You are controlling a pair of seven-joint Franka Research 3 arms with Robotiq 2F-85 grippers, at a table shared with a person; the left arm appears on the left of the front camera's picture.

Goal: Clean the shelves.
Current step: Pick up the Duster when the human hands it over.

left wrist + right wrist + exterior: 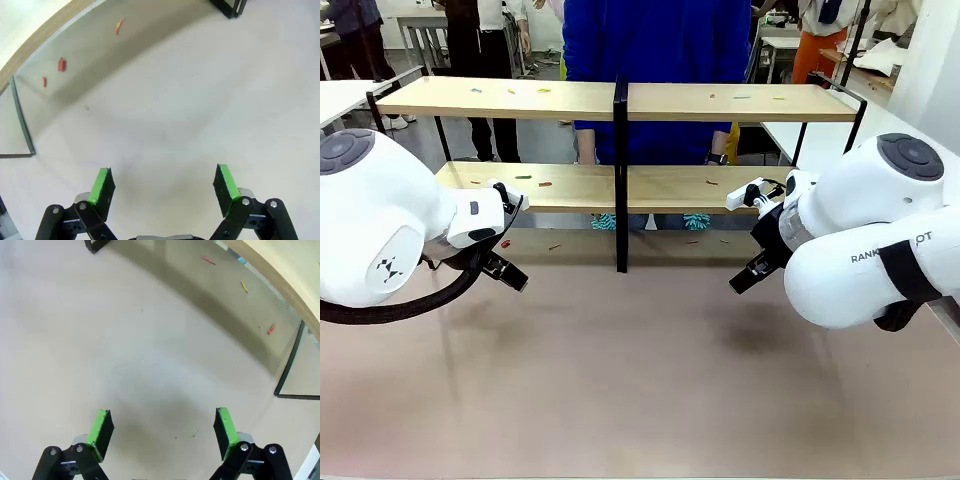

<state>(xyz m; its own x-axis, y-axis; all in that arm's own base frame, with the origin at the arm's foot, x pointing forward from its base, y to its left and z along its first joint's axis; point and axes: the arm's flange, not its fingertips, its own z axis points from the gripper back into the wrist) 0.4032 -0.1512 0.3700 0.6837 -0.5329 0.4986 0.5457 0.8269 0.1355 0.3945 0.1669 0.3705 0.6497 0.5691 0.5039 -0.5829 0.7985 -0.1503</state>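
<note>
Left tool [515, 277] and right tool [740, 280] hang low over the bare bench [640, 390] in the front view, one on each side of the central upright [620, 170]. From this side I cannot tell how their fingers stand. The shelves [520, 98] span the far half of the bench, between the arms and a person in blue [660, 40]. Small coloured scraps [523, 177] lie on both boards, and a few lie on the bench under the lower board [570, 188].

Left wrist view: the left tool [164, 182] is spread wide, green pads [102, 185] apart, with nothing between them. The shelves [45, 42] cross the upper left corner. Red and orange scraps [61, 64] lie in their shadow, well apart from the pads.

Right wrist view: the right tool [162, 425] is likewise spread and empty. The shelves [292, 282] cross the upper right corner, with scraps [271, 329] beneath, near the thin black frame [290, 365].

Procedure, as I judge it: the step in hand is the approach, and no cleaning is done yet.
- Advance each tool on its own side of the upright.
- Keep the wrist clear of the frame.
- Straddle one scrap at a time.
- Close only once the pads meet the surface, because thin, flat scraps are likely to slip.
- Watch for the person's hands.
</note>
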